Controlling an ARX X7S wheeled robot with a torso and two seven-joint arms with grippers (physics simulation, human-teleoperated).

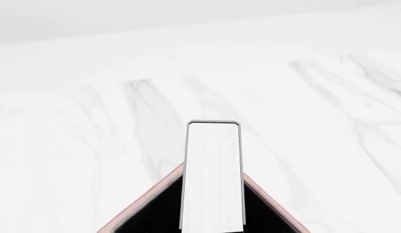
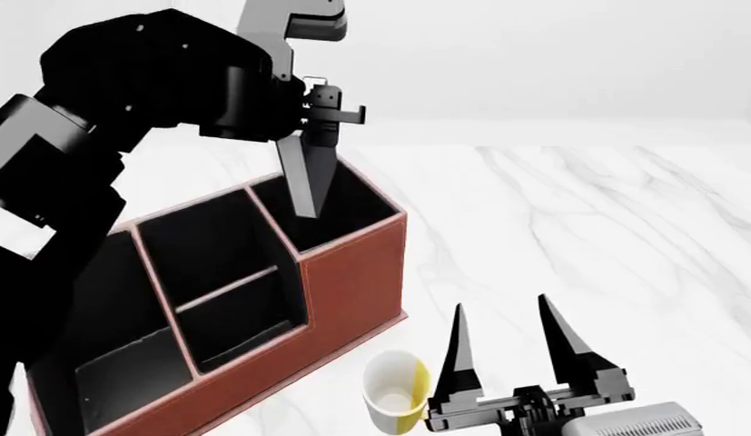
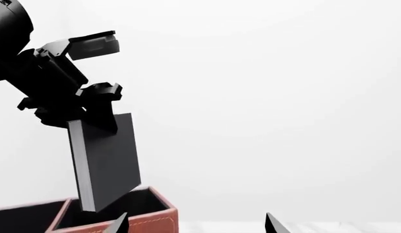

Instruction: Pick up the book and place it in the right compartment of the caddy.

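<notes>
The book (image 3: pixel 108 158) hangs tilted, its lower corner still above the right compartment (image 2: pixel 350 213) of the caddy (image 2: pixel 350 282). The left gripper (image 2: pixel 317 123) is clamped on its top edge. My judgement: square the book upright over the mouth, lower it clear of the walls, then release. The right gripper (image 2: pixel 512 341) idles spread wide near the mug (image 2: pixel 393 391)

The left gripper (image 2: pixel 317 116) is raised toward eleven o'clock in the head view, pointed downward and clamped. The right gripper (image 2: pixel 511 338) is held low at five o'clock, fingers spread and pointing up.
</notes>
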